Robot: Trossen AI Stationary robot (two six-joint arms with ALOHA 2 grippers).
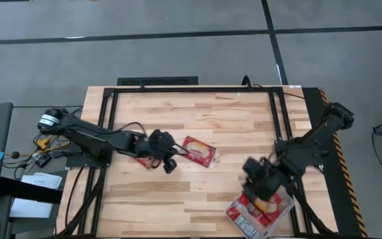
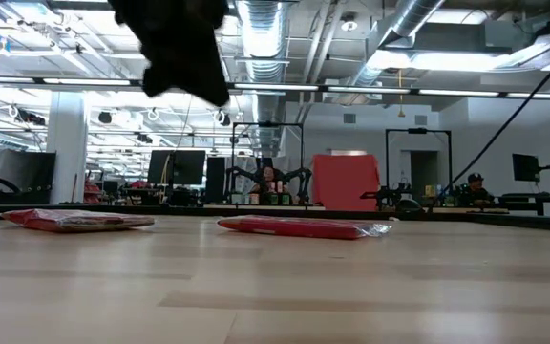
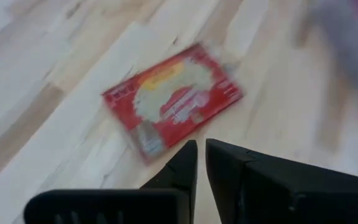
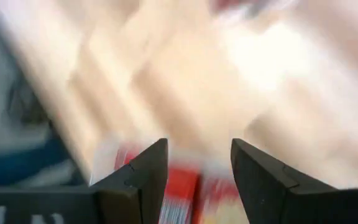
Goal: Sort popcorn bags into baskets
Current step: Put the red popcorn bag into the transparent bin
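One red popcorn bag (image 1: 199,151) (image 3: 173,99) (image 2: 304,226) lies flat on the wood, just right of my left gripper (image 1: 166,159) (image 3: 201,155). That gripper is shut, empty and raised above the table (image 2: 175,48). A second bag (image 1: 143,159) (image 2: 79,220) lies flat, partly hidden under the left arm. My right gripper (image 1: 260,178) (image 4: 197,165) is open and empty, hovering over the clear basket (image 1: 231,214) at the table's near right corner. Several red bags (image 1: 265,207) (image 4: 182,193) lie in that basket.
A black metal frame (image 1: 178,88) runs along the table's far edge and down both sides. Bare wood (image 1: 197,196) lies between the two arms. Cables and equipment (image 1: 42,143) sit off the table's left side.
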